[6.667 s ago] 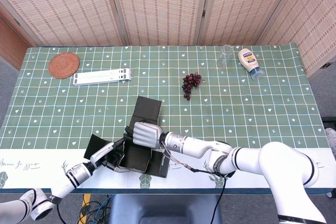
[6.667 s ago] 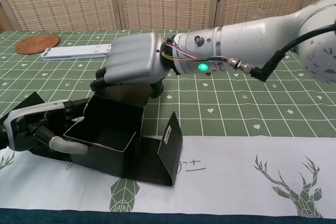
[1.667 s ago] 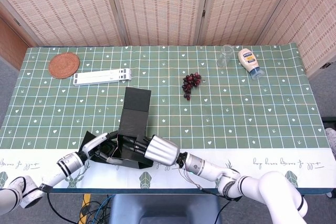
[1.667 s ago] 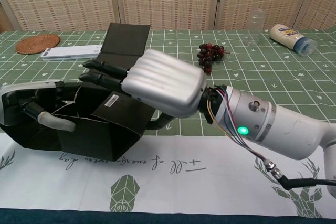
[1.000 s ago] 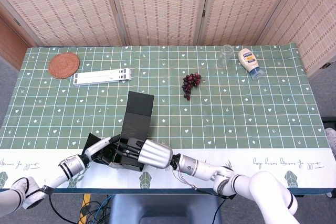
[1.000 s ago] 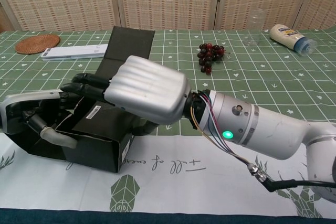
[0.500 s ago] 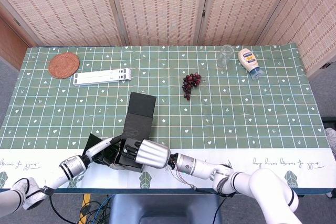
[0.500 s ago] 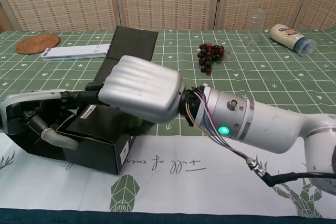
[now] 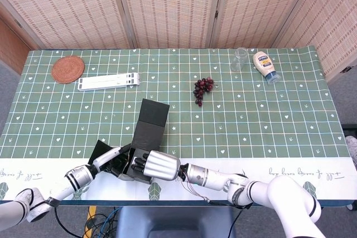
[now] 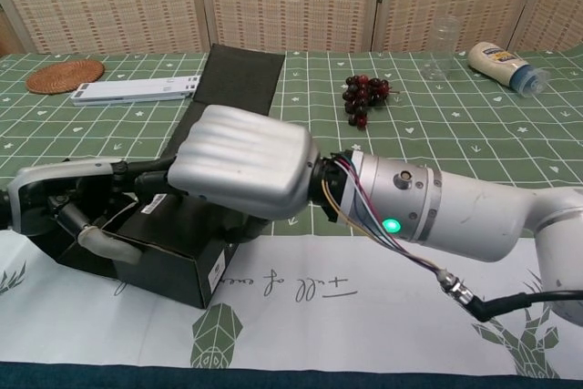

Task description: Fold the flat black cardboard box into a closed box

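Right hand (image 10: 239,173): fingers curled, pressing down on the black box (image 10: 178,245), near tabletop (image 9: 234,132) edge.
Left hand (image 10: 64,202): gripping box's left wall.
Lid flap (image 9: 149,122): open, long axis running straight away beyond both hands.

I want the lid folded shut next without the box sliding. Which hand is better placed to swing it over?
Probably the right hand: it lies over the box beside the lid, which is raised at the far side. The left hand grips the box's left end and can brace it.
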You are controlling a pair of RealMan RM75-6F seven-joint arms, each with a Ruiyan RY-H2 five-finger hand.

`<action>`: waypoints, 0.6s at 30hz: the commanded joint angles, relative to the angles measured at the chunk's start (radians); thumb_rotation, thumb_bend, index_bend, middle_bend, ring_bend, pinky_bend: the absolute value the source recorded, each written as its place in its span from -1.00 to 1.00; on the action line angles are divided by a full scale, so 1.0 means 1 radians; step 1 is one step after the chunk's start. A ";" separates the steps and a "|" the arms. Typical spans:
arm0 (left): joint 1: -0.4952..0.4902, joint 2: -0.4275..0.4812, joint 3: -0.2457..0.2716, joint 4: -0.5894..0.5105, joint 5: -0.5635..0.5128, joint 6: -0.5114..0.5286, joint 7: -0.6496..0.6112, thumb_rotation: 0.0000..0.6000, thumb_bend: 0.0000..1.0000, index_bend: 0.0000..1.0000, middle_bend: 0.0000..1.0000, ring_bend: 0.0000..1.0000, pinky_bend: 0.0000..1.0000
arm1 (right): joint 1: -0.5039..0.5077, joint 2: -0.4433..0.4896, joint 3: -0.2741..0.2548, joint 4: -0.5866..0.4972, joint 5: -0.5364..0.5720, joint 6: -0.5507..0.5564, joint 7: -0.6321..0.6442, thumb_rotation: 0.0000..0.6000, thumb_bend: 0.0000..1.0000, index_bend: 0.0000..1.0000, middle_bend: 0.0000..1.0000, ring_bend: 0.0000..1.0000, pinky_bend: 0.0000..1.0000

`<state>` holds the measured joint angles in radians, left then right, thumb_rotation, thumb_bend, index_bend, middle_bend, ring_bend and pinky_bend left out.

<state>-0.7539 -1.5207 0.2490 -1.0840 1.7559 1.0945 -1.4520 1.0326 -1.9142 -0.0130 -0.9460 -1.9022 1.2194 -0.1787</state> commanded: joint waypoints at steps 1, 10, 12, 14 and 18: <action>-0.002 -0.001 0.002 0.001 0.002 -0.001 0.000 1.00 -0.80 -0.85 -0.70 0.28 0.71 | -0.001 0.006 -0.003 -0.006 0.003 -0.007 -0.005 1.00 -0.68 -0.40 -0.17 0.38 0.96; -0.002 -0.006 0.007 0.002 0.001 0.001 -0.010 1.00 -0.80 -0.85 -0.70 0.27 0.71 | 0.002 0.018 -0.013 -0.025 0.002 -0.024 -0.003 1.00 -0.65 -0.32 -0.12 0.40 0.98; -0.002 -0.005 0.007 0.001 0.002 0.004 -0.015 1.00 -0.80 -0.85 -0.70 0.27 0.71 | 0.003 0.022 -0.016 -0.030 0.000 -0.030 -0.007 1.00 -0.64 -0.31 -0.10 0.40 0.98; -0.003 -0.005 0.008 0.001 0.003 0.005 -0.018 1.00 -0.80 -0.85 -0.70 0.27 0.71 | 0.004 0.026 -0.017 -0.035 0.000 -0.033 -0.008 1.00 -0.62 -0.28 -0.09 0.41 0.98; -0.004 -0.007 0.012 0.001 0.005 0.006 -0.022 1.00 -0.80 -0.85 -0.70 0.27 0.71 | 0.006 0.037 -0.022 -0.049 0.000 -0.044 -0.010 1.00 -0.58 -0.24 -0.06 0.42 0.99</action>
<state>-0.7579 -1.5278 0.2607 -1.0832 1.7612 1.1002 -1.4744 1.0380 -1.8787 -0.0336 -0.9936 -1.9019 1.1770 -0.1877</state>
